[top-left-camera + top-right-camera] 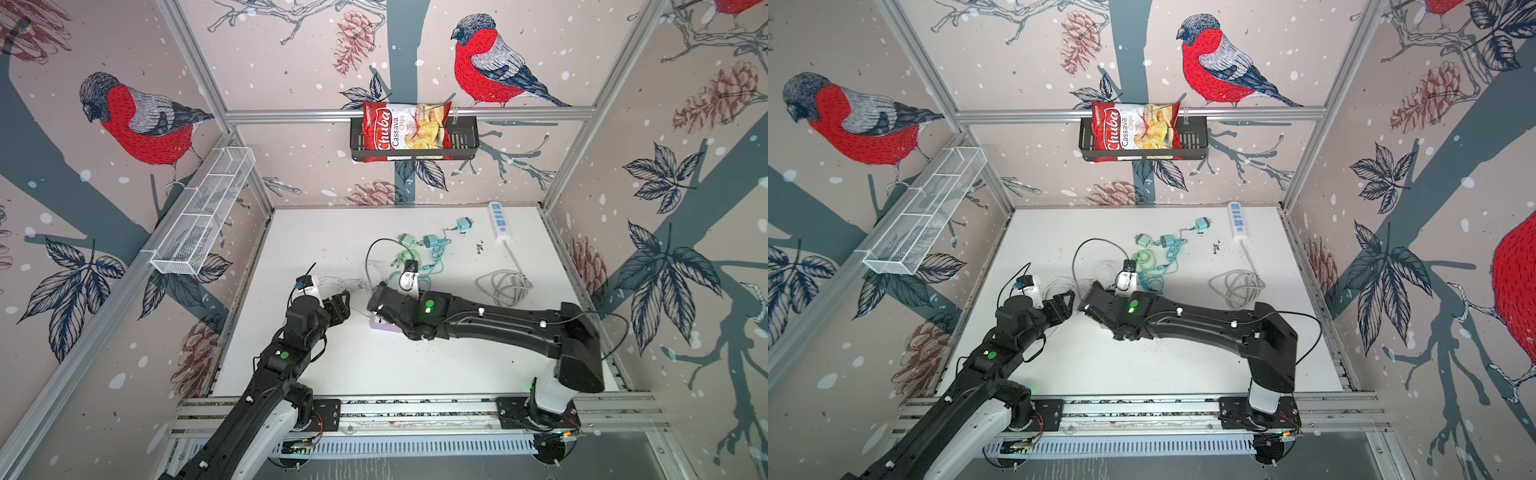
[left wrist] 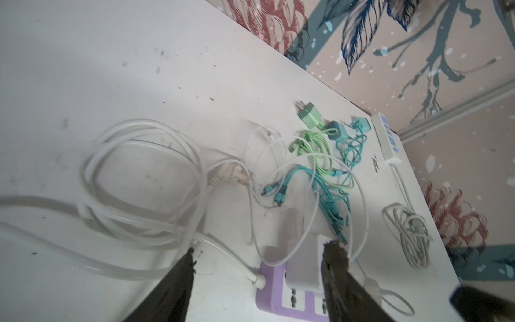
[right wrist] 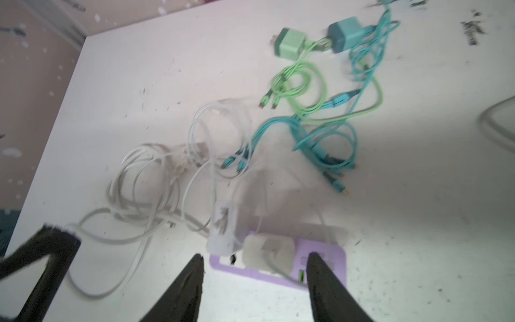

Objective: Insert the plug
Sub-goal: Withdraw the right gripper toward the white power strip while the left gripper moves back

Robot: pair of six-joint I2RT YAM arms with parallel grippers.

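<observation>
Plug (image 3: 269, 251): we see it upright in the strip (image 3: 337, 248), apparently seated. Left gripper (image 2: 263, 252), right gripper (image 3: 255, 256): fingers wide, empty, since nothing seems to need holding.

A plug adapter (image 3: 269, 251) is sitting on the socket block (image 3: 334, 259). A cable coil (image 2: 133, 225) is lying left of the block. A charger cluster (image 1: 432, 241) is lying behind it. A power strip (image 1: 498, 216) is lying farther behind, to the right, and its cord coil (image 1: 505, 284) is resting right of the block.
</observation>
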